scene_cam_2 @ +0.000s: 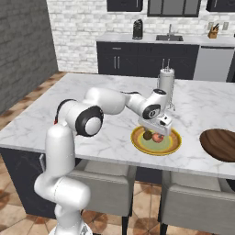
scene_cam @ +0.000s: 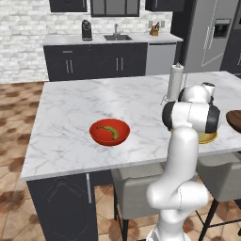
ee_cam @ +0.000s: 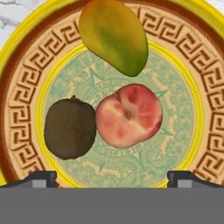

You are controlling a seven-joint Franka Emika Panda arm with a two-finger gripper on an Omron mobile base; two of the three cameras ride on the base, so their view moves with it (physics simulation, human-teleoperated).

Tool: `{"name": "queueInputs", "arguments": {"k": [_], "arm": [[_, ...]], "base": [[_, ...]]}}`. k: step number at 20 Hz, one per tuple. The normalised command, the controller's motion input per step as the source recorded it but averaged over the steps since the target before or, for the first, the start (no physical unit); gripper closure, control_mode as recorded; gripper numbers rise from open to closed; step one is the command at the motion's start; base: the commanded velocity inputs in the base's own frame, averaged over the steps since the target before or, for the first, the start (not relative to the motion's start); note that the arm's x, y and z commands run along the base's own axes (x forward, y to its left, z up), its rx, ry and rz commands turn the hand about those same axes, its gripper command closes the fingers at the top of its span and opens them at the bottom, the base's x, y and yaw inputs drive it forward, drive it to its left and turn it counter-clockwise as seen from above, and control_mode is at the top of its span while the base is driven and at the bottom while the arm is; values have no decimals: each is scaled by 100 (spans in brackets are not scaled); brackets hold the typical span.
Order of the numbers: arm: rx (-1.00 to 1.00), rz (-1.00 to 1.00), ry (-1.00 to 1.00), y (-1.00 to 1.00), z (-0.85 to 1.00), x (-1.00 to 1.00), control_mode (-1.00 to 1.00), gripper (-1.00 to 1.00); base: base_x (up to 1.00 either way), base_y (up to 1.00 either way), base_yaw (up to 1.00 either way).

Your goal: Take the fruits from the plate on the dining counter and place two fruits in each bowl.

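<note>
Near the middle of the hand view, the reddish peach [ee_cam: 128, 115] lies on the plate [ee_cam: 183, 78] with the dark brown-green kiwi [ee_cam: 70, 127] touching its left side and the yellow-green mango [ee_cam: 114, 35] just above it at the top of the frame. At the bottom corners of that view the gripper [ee_cam: 112, 178] shows its two dark fingertips [ee_cam: 41, 178] spread wide apart with nothing between them, and in the right base view it hangs right over the plate at centre right, on the dining counter [scene_cam_2: 92, 92]. Left of centre in the left base view, the red bowl [scene_cam: 109, 132] holds the banana [scene_cam: 111, 131], while the brown wooden bowl [scene_cam_2: 220, 144] sits at the right edge of the right base view, near the plate but apart from it.
</note>
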Motion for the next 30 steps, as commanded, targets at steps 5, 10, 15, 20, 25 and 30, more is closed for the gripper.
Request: {"name": "queueInputs", "arguments": {"k": [5,10,15,20,25,30], "arm": [[3,0,-9,-25,-1,-24,-100,-100],[0,0,-5,-3,-13,0,-100,-100],[0,0,-8,0,-22,14,-100,-100],[0,-3,-2,0,-3,41,-100,-100],[0,-2,0,0,0,35,-100,-100],[0,0,0,-8,-1,-53,-100,-100]], "base": [[0,0,0],[0,0,0],[0,0,0],[0,0,0],[0,0,0],[0,0,0]]}}
